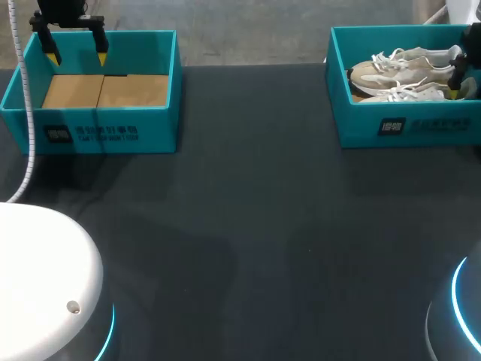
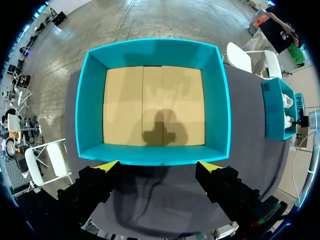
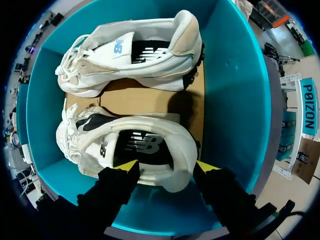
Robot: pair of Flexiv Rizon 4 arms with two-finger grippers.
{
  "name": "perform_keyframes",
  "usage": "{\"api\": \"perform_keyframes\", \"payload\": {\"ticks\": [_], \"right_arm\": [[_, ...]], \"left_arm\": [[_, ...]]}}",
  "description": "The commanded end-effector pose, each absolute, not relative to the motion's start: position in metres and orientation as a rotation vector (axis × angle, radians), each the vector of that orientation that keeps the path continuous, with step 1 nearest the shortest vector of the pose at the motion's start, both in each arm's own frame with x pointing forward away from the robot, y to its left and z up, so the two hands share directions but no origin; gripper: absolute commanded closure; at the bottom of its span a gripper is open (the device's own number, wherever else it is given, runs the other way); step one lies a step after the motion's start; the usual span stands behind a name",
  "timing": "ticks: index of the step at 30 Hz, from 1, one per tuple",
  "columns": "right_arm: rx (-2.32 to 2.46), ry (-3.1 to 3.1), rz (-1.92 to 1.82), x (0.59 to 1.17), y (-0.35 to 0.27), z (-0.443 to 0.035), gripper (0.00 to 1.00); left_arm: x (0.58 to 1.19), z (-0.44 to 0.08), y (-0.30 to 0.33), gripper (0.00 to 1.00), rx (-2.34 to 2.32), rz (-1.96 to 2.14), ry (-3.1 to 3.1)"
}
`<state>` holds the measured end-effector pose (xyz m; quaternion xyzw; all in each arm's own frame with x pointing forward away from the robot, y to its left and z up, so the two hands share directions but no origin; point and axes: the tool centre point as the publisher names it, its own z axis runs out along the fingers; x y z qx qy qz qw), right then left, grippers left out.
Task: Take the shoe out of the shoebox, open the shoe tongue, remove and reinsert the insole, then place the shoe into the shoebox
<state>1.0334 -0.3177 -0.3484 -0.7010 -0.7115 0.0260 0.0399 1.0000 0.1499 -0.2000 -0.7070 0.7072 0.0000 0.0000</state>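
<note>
Down inside the shoebox (image 3: 235, 100) with the right tool (image 3: 167, 165), fingers spread open astride the near shoe (image 3: 145, 142) at its heel. Lying lengthwise across the shoebox, toe toward the counter (image 1: 240, 226) middle.

Teal shoebox (image 1: 406, 128) sitting open at the far right of the bench (image 1: 248, 226), two cream-and-white laced shoes lying side by side on its cardboard floor, near shoe (image 3: 150, 145), far shoe (image 3: 135, 55), toes pointing left, second teal shoebox (image 1: 113, 131) sitting far left, showing its cardboard floor
</note>
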Motion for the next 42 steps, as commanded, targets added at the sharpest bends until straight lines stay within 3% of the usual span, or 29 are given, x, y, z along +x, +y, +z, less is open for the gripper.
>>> {"api": "perform_keyframes", "payload": {"ticks": [1, 9, 11, 14, 19, 22, 42], "right_arm": [[-2.135, -2.169, 0.085, 1.038, -0.317, -0.360, 0.28], [-2.131, -2.166, 0.090, 1.034, -0.318, -0.364, 0.27], [-2.143, -2.175, 0.089, 1.032, -0.317, -0.359, 0.42], [-2.143, -2.203, 0.087, 1.030, -0.315, -0.352, 0.50], [-2.152, -2.218, 0.084, 1.030, -0.316, -0.346, 0.33], [-2.153, -2.216, 0.100, 1.033, -0.320, -0.351, 0.15], [-2.120, -2.203, 0.136, 1.035, -0.328, -0.368, 0.12]], "left_arm": [[1.000, -0.200, 0.150, 0.00, -2.221, 0.000, 2.222], [1.000, -0.200, 0.150, 0.00, -2.221, 0.000, 2.222], [1.000, -0.200, 0.150, 0.00, -2.221, 0.000, 2.222], [1.000, -0.200, 0.150, 0.00, -2.221, 0.000, 2.222], [1.000, -0.200, 0.150, 0.00, -2.221, 0.000, 2.222], [1.000, -0.200, 0.150, 0.00, -2.221, 0.000, 2.222], [1.000, -0.200, 0.150, 0.00, -2.221, 0.000, 2.222]]}}
